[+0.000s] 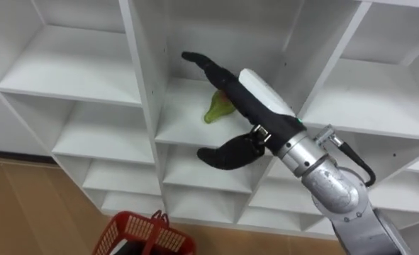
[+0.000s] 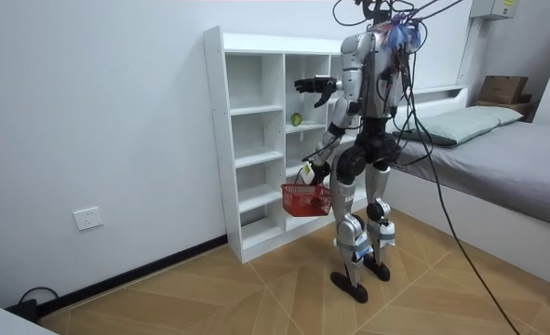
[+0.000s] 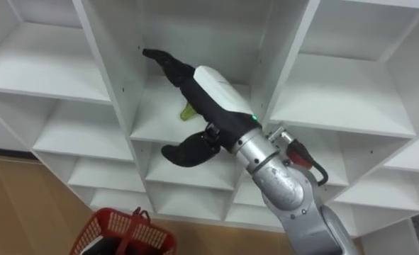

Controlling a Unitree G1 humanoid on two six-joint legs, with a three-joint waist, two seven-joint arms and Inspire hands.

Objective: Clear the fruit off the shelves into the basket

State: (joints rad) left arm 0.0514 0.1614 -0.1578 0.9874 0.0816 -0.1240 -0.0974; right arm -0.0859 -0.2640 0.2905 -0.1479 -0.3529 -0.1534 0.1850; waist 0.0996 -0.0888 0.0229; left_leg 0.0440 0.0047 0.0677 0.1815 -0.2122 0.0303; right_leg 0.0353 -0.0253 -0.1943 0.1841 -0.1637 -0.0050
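White closet (image 1: 142,71) with many shelves, green fruit (image 1: 218,108) on a middle shelf, right hand (image 1: 230,88) spread open just over it, left hand (image 2: 311,171) gripping red basket (image 2: 304,198) down low

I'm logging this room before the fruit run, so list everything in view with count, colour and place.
closet: one, white, against the wall
fruit: two, one green on a middle closet shelf, one red on another shelf, mostly behind the right arm
basket: one, red, held off the floor beside the closet
bed: one, grey, behind the robot
wall socket: one, white, low on the wall
right hand: one, black, open, reaching in by the green fruit
left hand: one, black, curled on the basket's handle
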